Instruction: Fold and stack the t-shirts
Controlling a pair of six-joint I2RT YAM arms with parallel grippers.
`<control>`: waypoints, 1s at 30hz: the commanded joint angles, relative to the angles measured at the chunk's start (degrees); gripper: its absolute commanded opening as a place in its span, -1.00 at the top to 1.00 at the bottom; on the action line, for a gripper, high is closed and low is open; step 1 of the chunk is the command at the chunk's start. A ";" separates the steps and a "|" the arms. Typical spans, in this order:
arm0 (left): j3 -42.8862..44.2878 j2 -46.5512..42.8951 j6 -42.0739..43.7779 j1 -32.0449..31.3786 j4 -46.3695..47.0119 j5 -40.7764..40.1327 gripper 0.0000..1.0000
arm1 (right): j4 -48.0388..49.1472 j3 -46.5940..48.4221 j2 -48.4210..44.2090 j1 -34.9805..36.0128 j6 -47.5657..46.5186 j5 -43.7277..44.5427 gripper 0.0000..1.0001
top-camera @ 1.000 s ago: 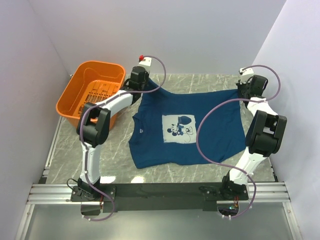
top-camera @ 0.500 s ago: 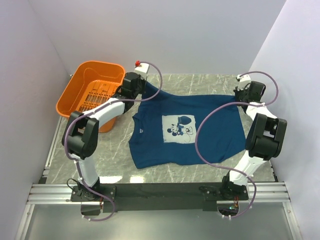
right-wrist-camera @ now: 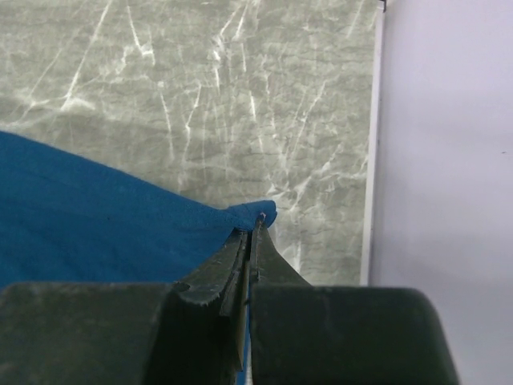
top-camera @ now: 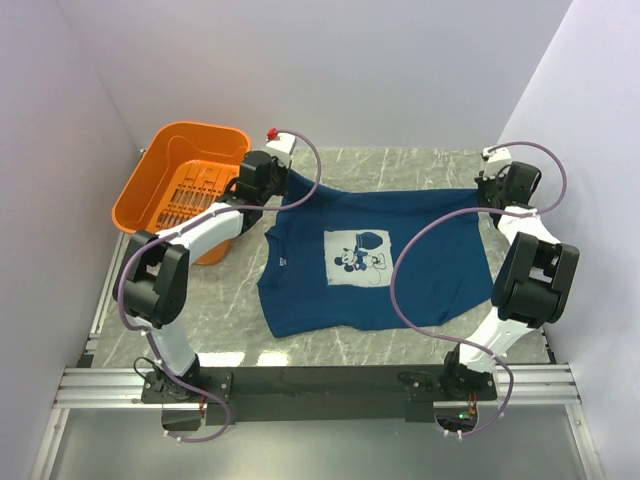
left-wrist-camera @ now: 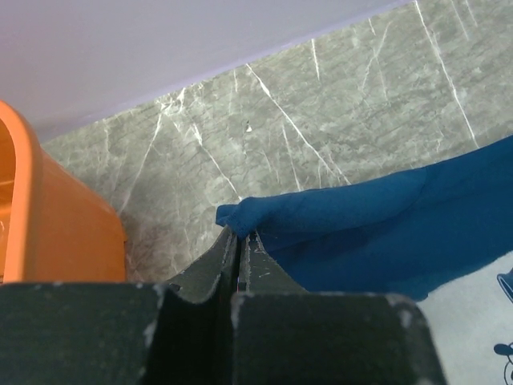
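A dark navy t-shirt [top-camera: 420, 270] with a pale cartoon-mouse print [top-camera: 358, 256] lies spread on the marble table, print up. My left gripper [top-camera: 281, 183] is shut on its far left corner; the wrist view shows blue cloth [left-wrist-camera: 321, 212] pinched at the fingertips [left-wrist-camera: 240, 235]. My right gripper [top-camera: 484, 187] is shut on the far right corner, with cloth [right-wrist-camera: 120, 224] bunched at its tips [right-wrist-camera: 255, 227]. The far edge of the shirt is pulled taut between the two grippers and slightly lifted.
An orange plastic basket [top-camera: 185, 185] stands at the far left, close to the left arm; its wall shows in the left wrist view [left-wrist-camera: 56, 233]. The right wall [right-wrist-camera: 449, 144] is close beside the right gripper. The table's far edge meets the back wall.
Both grippers have moved slightly toward the near side, each holding its corner. The shirt body has barely shifted.
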 commanded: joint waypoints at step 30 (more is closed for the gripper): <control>-5.80 -8.13 0.72 -0.34 -0.77 6.64 0.99 | 1.46 1.02 1.68 -4.44 -20.27 -14.91 1.00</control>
